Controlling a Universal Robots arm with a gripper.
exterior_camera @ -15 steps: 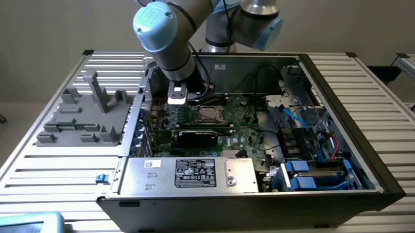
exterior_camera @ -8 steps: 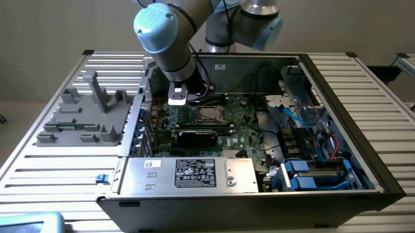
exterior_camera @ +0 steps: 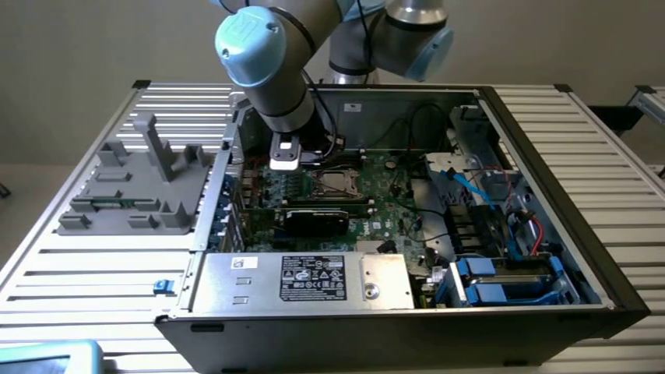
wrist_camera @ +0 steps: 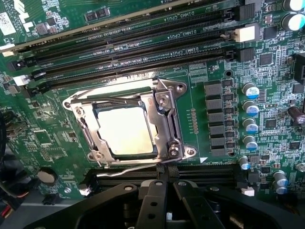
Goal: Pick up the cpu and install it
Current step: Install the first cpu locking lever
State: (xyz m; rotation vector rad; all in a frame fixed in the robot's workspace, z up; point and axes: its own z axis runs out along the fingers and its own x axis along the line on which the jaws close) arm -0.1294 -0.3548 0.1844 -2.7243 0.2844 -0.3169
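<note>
Open computer case point(exterior_camera: 395, 343), black-walled, lying on a slatted metal counter point(exterior_camera: 93, 273).
Inside: green motherboard point(exterior_camera: 390, 210); black expansion card point(exterior_camera: 317, 220) across it; silver power supply box point(exterior_camera: 301, 279) with a black label along the near wall; blue drive caddies point(exterior_camera: 488, 280) toward the exterior view's right.
On the counter, at the exterior view's left of the case: grey plastic fixture point(exterior_camera: 135, 191) with upright posts.
Wrist view: parallel black memory slots point(wrist_camera: 143, 43); a row of blue-topped capacitors point(wrist_camera: 250, 90).

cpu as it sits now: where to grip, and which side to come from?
From straight above, pinching two opposite edges of the cpu. It lies flat inside the metal socket frame, which hugs its rim and leaves just the top plate exposed. A sideways approach therefore looks blocked, and the edges are probably unreachable with that frame down. The gripper sits shut beside the frame.
</note>
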